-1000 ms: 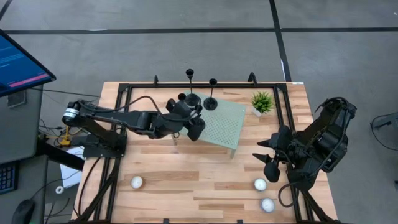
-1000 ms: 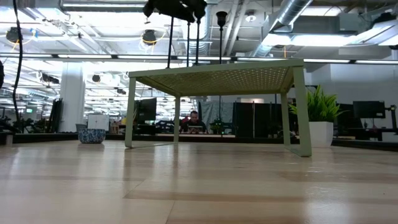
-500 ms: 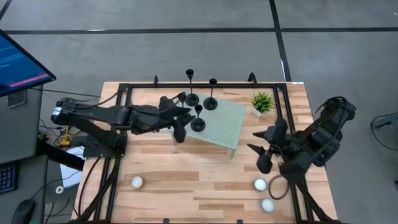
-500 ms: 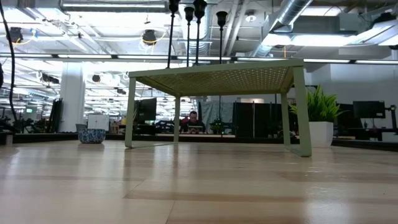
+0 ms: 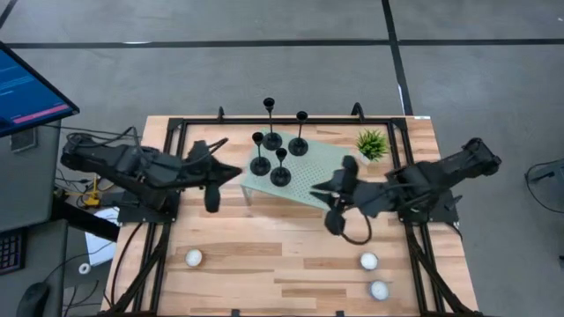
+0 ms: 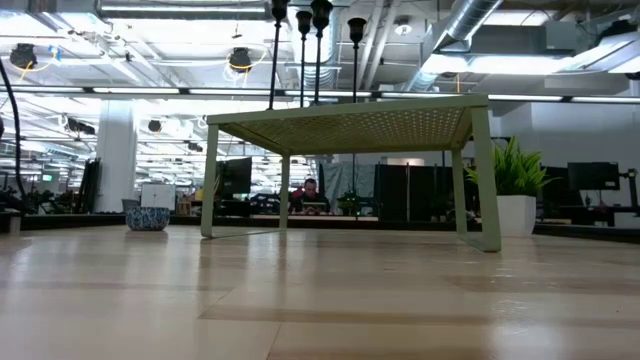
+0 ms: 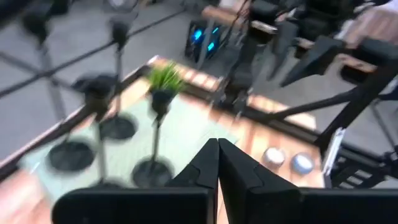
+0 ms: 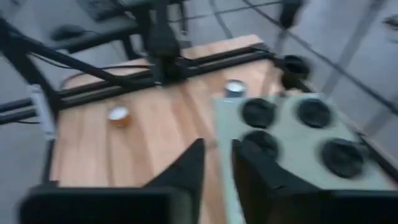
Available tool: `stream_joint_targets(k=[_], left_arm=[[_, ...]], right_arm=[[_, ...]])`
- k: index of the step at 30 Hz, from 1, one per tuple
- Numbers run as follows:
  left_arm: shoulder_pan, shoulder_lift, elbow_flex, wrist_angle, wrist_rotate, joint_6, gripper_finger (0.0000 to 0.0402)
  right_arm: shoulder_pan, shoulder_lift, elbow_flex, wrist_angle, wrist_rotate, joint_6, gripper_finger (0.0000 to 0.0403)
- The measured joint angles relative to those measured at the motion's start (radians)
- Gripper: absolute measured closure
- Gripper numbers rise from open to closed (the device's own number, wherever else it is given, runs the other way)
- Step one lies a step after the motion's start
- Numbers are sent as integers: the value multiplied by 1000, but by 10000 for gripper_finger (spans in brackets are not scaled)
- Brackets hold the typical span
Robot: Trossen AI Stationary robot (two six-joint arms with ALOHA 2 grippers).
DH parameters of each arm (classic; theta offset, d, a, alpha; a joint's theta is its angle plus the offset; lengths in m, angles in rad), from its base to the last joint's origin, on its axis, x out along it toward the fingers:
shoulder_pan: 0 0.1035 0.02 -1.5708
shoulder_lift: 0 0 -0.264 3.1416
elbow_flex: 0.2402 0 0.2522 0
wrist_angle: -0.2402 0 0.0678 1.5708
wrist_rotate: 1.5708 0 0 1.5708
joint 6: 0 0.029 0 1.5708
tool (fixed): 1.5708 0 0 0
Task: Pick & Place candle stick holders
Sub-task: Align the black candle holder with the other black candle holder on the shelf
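Arms reach low from both sides of the wooden counter (image 5: 264, 255). Left gripper (image 5: 210, 187) lies stretched toward the pale green perforated stand (image 5: 317, 180), its fingers pressed together on nothing. Right gripper (image 5: 333, 204), just beside the stand's near right corner, shows a narrow gap and holds nothing. Four black candle stick holders (image 5: 280, 167), disc bases and thin stems, stand clustered on the stand. Potted plant (image 5: 371, 144) sits beside it; white tealights (image 5: 369, 261) lie nearer the front

Four black candle stick holders (image 5: 275, 155): disc bases, thin stems, small top cups. All upright, clustered at green stand's (image 5: 322, 180) far-left corner.
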Motion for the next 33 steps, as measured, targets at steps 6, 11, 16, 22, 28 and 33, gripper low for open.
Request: stream_joint_targets(k=[6, 11, 16, 22, 28, 33], left_arm=[[-41, -40, 0, -145, -94, -83, 399], [-41, -40, 0, -166, -99, -57, 399], [-41, -41, 0, -176, -99, -51, 399], [-41, -54, -1, -178, -99, -50, 399], [-41, -59, -1, -177, -99, -50, 398], [-41, -59, -1, -177, -99, -50, 397]], right_arm=[[-72, 1, -208, 387, -40, -50, 391], [-112, 63, -276, 476, -41, -37, 400], [-126, 207, -272, 595, -65, -27, 402], [-151, 324, -270, 718, -34, -10, 402], [-179, 349, -271, 704, 81, -8, 403], [-213, 348, -271, 680, 97, -28, 403]])
